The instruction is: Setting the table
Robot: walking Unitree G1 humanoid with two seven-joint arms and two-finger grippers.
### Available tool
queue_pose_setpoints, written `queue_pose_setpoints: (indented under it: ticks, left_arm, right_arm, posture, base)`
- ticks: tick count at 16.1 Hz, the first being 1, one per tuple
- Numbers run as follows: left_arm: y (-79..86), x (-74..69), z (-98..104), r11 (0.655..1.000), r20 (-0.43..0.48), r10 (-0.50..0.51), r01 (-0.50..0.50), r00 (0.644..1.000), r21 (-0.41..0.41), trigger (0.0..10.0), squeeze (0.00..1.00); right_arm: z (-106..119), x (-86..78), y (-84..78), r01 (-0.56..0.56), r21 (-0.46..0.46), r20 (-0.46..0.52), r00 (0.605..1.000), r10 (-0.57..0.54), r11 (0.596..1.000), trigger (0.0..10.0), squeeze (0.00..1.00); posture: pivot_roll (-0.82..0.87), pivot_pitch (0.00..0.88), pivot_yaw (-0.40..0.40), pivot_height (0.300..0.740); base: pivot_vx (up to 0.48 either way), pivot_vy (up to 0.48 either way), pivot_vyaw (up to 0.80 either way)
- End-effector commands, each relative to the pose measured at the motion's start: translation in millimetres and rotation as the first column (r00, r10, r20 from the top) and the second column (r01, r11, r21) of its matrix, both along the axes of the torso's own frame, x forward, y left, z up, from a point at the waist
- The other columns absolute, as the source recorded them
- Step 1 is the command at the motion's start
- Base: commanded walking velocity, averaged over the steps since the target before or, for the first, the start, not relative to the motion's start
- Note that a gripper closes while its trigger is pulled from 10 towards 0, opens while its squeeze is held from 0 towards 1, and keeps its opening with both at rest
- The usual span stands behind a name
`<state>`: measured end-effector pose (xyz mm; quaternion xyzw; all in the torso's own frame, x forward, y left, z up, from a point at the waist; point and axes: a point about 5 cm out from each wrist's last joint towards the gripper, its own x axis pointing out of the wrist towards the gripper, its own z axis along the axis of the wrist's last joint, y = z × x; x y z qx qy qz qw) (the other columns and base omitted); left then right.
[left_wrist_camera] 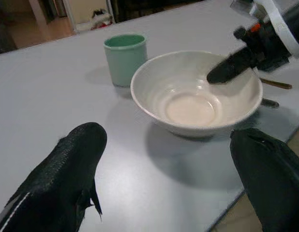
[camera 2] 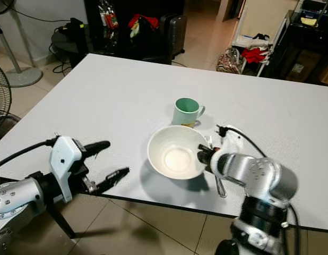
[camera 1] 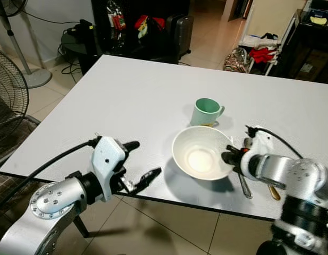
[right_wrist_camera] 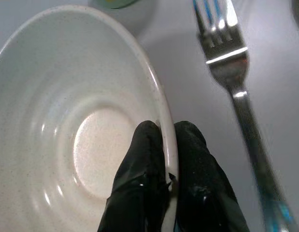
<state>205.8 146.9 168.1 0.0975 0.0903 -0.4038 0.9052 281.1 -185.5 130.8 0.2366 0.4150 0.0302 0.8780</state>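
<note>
A white bowl point(camera 1: 201, 154) sits on the white table point(camera 1: 127, 101) near its front edge. My right gripper point(camera 1: 227, 158) is shut on the bowl's right rim point(right_wrist_camera: 165, 121), one finger inside and one outside. Just behind the bowl stands a green mug point(camera 1: 206, 111). A fork point(right_wrist_camera: 236, 82) lies on the table right of the bowl, beside my right wrist. My left gripper point(camera 1: 143, 162) is open at the table's front edge, left of the bowl, with nothing between its fingers point(left_wrist_camera: 67, 169).
A gold-coloured utensil point(camera 1: 274, 191) lies by the fork, partly hidden by my right arm. A fan point(camera 1: 7, 101) stands at the left. Beyond the table's far edge are a suitcase point(camera 1: 180, 32), bags and a shelf with clothes point(camera 1: 262, 53).
</note>
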Motion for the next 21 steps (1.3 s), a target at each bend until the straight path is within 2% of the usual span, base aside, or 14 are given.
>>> queue_pose_setpoints:
  ticks: [1, 2, 3, 9, 11, 12, 14, 15, 17, 18, 21]
  left_arm:
    - [-3.8, -3.9, 3, 0.999, -0.005, -0.048, 0.048, 0.999, -0.01, 10.0, 0.0]
    - [-1.7, -2.7, 2, 0.998, -0.008, -0.056, 0.056, 0.998, -0.004, 10.0, 0.0]
    - [0.4, 1.0, 0, 0.998, -0.008, -0.057, 0.057, 0.998, 0.008, 10.0, 0.0]
    - [-0.6, 7.4, 1, 0.996, -0.011, -0.085, 0.086, 0.996, 0.007, 10.0, 0.0]
    - [1.4, 13.1, 0, 0.997, -0.018, -0.079, 0.079, 0.997, 0.02, 10.0, 0.0]
    - [1.6, 13.8, 0, 0.997, -0.018, -0.08, 0.08, 0.997, 0.02, 10.0, 0.0]
    - [-0.2, 16.2, 0, 0.995, -0.03, -0.095, 0.095, 0.995, -0.001, 10.0, 0.0]
    - [-1.0, 15.8, 1, 0.994, -0.041, -0.106, 0.106, 0.993, -0.019, 10.0, 1.0]
    - [-2.2, 16.1, 5, 0.99, -0.042, -0.133, 0.131, 0.99, -0.045, 10.0, 1.0]
    - [-2.2, 16.1, 5, 0.99, -0.042, -0.133, 0.131, 0.99, -0.045, 10.0, 1.0]
    - [-3.3, 16.0, 5, 0.991, -0.032, -0.134, 0.133, 0.991, -0.029, 10.0, 1.0]
  right_arm:
    - [6, 0.3, -1.5, -0.009, -0.016, -0.005, 1.0, 0.009, 1.0, 10.0, 0.78]
    - [8, 0.0, -1.5, -0.013, -0.026, -0.003, 1.0, 0.013, 1.0, 10.0, 0.84]
    - [9, -1.4, -3.0, -0.009, -0.032, -0.003, 1.0, 0.009, 0.999, 10.0, 0.98]
    - [15, -9.8, -7.1, -0.014, -0.064, 0.031, 0.999, 0.017, 0.998, 10.0, 1.0]
    - [32, -18.2, -18.7, -0.042, -0.165, 0.118, 0.991, 0.062, 0.985, 10.0, 1.0]
    - [35, -19.3, -20.1, -0.048, -0.184, 0.129, 0.989, 0.073, 0.982, 10.0, 1.0]
    - [46, -25.1, -25.3, -0.1, -0.316, 0.148, 0.977, 0.153, 0.944, 10.0, 1.0]
    - [48, -25.6, -25.9, -0.116, -0.352, 0.141, 0.974, 0.175, 0.929, 10.0, 1.0]
    - [48, -27.9, -32.6, -0.15, -0.444, 0.091, 0.973, 0.211, 0.884, 10.0, 1.0]
    - [48, -27.9, -32.6, -0.15, -0.444, 0.091, 0.973, 0.211, 0.884, 10.0, 1.0]
    - [43, -24.3, -52.5, -0.157, -0.508, 0.006, 0.983, 0.186, 0.847, 10.0, 1.0]
  posture:
    - [-0.03, 0.0, -0.05, 0.74]
    - [-0.03, 0.0, -0.048, 0.74]
    - [-0.04, 0.0, -0.043, 0.74]
    - [-0.07, 0.0, -0.029, 0.74]
    - [-0.11, 0.0, 0.004, 0.74]
    - [-0.12, 0.0, 0.006, 0.74]
    - [-0.13, 0.0, 0.012, 0.74]
    - [-0.14, 0.0, 0.013, 0.74]
    - [-0.14, 0.0, 0.009, 0.74]
    - [-0.14, 0.0, 0.009, 0.74]
    - [-0.13, 0.0, -0.002, 0.74]
  base:
    - [0.0, 0.0, 0.0]
    - [0.0, 0.0, 0.0]
    - [0.0, 0.0, 0.0]
    - [0.0, 0.0, 0.0]
    - [0.0, 0.0, 0.0]
    - [0.0, 0.0, 0.0]
    - [0.0, 0.0, 0.0]
    - [0.0, 0.0, 0.0]
    - [0.0, 0.0, 0.0]
    - [0.0, 0.0, 0.0]
    - [0.0, 0.0, 0.0]
